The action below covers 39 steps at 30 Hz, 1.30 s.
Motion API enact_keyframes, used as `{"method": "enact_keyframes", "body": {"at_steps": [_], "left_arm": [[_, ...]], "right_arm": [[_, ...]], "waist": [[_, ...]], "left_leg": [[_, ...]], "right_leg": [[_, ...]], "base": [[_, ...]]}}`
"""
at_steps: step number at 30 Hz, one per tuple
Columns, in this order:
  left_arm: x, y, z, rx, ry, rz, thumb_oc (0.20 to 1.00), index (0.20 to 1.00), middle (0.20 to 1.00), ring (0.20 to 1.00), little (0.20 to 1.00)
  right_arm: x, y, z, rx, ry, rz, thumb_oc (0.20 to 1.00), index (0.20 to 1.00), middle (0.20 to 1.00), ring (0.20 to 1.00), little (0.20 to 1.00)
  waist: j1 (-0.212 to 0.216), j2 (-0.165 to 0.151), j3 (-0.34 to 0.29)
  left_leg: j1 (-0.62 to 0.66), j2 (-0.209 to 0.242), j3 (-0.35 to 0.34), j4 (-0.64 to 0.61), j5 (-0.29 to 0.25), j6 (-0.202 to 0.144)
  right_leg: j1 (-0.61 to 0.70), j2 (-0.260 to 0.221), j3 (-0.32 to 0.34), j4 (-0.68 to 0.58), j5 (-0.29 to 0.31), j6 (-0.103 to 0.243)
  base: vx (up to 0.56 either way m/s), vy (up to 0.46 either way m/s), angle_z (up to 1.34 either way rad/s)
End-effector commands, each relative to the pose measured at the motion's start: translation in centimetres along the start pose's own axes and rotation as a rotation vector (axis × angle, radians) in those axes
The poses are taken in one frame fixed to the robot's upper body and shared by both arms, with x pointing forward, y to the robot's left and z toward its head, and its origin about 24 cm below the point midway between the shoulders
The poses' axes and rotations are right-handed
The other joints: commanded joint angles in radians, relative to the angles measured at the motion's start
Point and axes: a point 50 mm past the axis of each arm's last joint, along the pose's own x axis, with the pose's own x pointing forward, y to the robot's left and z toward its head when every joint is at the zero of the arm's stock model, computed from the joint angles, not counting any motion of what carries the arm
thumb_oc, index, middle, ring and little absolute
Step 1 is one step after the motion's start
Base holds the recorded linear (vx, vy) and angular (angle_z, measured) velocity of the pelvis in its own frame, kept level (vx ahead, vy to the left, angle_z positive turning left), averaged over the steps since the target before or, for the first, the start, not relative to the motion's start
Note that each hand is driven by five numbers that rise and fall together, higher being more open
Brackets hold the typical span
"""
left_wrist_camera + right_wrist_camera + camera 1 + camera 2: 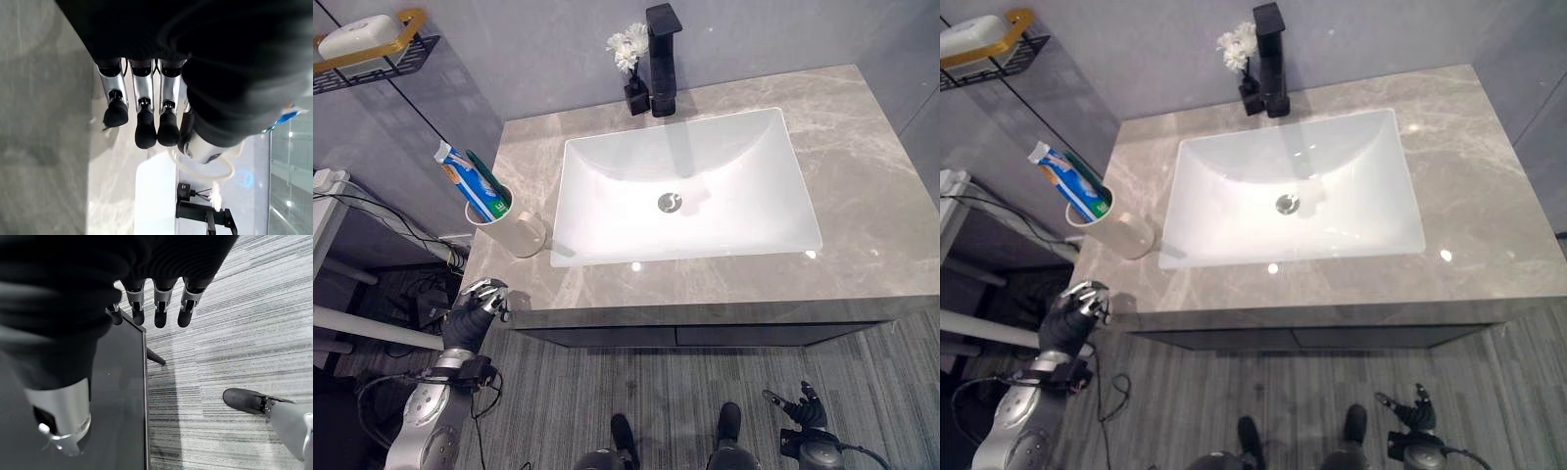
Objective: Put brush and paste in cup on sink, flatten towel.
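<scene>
A white cup (509,230) stands on the grey marble counter (862,186), left of the basin. In it stand a blue-and-white toothpaste tube (468,179) and a green toothbrush (489,176), both leaning to the upper left. My left hand (475,305) hangs just above the counter's front left corner, a short way in front of the cup, fingers relaxed and holding nothing. Its wrist view shows the fingers (142,122) over the counter with the cup (208,147) past them. My right hand (801,411) is low over the floor at the lower right, open and holding nothing.
A white basin (685,186) fills the counter's middle, with a black faucet (663,59) and a small vase of white flowers (629,61) behind it. A wire shelf with a soap dish (362,39) hangs on the wall at the upper left. Striped grey floor (685,392) lies below.
</scene>
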Motion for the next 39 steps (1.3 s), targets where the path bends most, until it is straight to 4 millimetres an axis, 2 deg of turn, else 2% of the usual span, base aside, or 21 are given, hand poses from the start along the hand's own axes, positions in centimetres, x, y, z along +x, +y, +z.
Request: {"method": "enact_keyframes", "body": {"at_steps": [1, 11, 18, 27, 33, 36, 39], "left_arm": [[0.8, 1.1, 2.5, 0.062, -0.076, -0.009, 0.200, 0.200, 0.200, 0.200, 0.200], [3.6, 1.1, 3.5, 0.137, -0.098, -0.018, 0.200, 0.200, 0.200, 0.200, 0.200], [5.3, 1.2, 3.7, 0.158, -0.095, -0.005, 0.200, 0.200, 0.200, 0.200, 0.200], [7.1, 1.1, 4.4, 0.197, -0.124, 0.035, 0.200, 0.200, 0.200, 0.200, 0.200], [9.3, 1.8, 6.1, 0.226, -0.176, 0.118, 0.200, 0.200, 0.200, 0.200, 0.200], [10.0, 1.4, 6.9, 0.230, -0.206, 0.131, 0.200, 0.200, 0.200, 0.200, 0.200], [9.5, 1.1, 7.0, 0.231, -0.223, 0.107, 0.200, 0.200, 0.200, 0.200, 0.200]], "right_arm": [[0.3, 0.3, 2.0, -0.013, -0.095, 0.011, 1.000, 1.000, 1.000, 1.000, 1.000], [0.3, 2.7, 3.0, -0.083, -0.132, 0.174, 1.000, 1.000, 1.000, 1.000, 1.000], [0.0, 4.9, 4.3, -0.212, -0.200, 0.304, 1.000, 1.000, 1.000, 1.000, 1.000], [0.1, 4.8, 4.0, -0.292, -0.194, 0.316, 1.000, 1.000, 1.000, 1.000, 1.000], [0.4, 4.0, 4.0, -0.284, -0.184, 0.278, 1.000, 1.000, 1.000, 1.000, 1.000], [0.5, 3.7, 3.8, -0.278, -0.170, 0.262, 1.000, 1.000, 1.000, 1.000, 1.000], [0.4, 3.8, 3.4, -0.274, -0.155, 0.262, 1.000, 1.000, 1.000, 1.000, 1.000]], "waist": [[-0.022, -0.045, 0.013], [-0.019, -0.060, 0.015], [-0.009, -0.046, 0.022], [-0.015, -0.038, 0.020], [-0.036, -0.038, 0.026], [-0.042, -0.040, 0.030], [-0.041, -0.039, 0.035]], "left_leg": [[-0.100, 0.048, -0.069, 0.001, 0.117, -0.041], [-0.121, 0.047, -0.084, 0.001, 0.124, -0.045], [-0.129, 0.049, -0.092, 0.001, 0.131, -0.049], [-0.131, 0.052, -0.096, 0.001, 0.135, -0.055], [-0.136, 0.053, -0.085, 0.001, 0.132, -0.056], [-0.141, 0.053, -0.082, 0.001, 0.132, -0.056], [-0.140, 0.056, -0.076, 0.001, 0.133, -0.055]], "right_leg": [[0.094, -0.112, -0.020, 0.008, 0.019, 0.106], [0.091, -0.112, -0.041, 0.008, 0.022, 0.107], [0.095, -0.110, -0.052, 0.008, 0.016, 0.104], [0.097, -0.107, -0.058, 0.008, 0.012, 0.103], [0.080, -0.109, -0.045, 0.008, 0.016, 0.107], [0.071, -0.109, -0.038, 0.008, 0.021, 0.108], [0.067, -0.109, -0.033, 0.008, 0.019, 0.107]], "base": [[0.00, 0.000, 0.00], [0.00, 0.000, 0.00], [0.00, 0.003, 0.01], [0.00, 0.000, 0.00], [0.00, 0.000, 0.00], [0.00, 0.000, 0.00], [0.00, -0.008, -0.03]]}}
